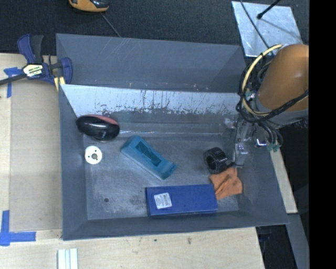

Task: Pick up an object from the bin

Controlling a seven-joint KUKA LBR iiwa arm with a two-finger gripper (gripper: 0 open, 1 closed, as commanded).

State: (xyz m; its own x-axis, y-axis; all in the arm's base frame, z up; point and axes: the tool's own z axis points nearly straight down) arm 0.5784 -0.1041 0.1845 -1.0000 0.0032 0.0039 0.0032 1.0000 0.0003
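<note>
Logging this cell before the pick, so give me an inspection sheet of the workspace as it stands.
Surface: grey bin, floor scuffed, far wall scratched.
Job's things: black roll and orange cloth, side by side, nearest the gripper.
Clutter: black mouse, white disc, blue tray, labelled blue box, lying apart.
Grippers: gripper low at the bin's right, just right of the roll.
Cables: yellow and black cables loop at the wrist.
Surroundings: yellow-black thing beyond the far wall.

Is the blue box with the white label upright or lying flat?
Lying flat: the blue box rests on its broad face on the bin floor, white label facing up.
</note>
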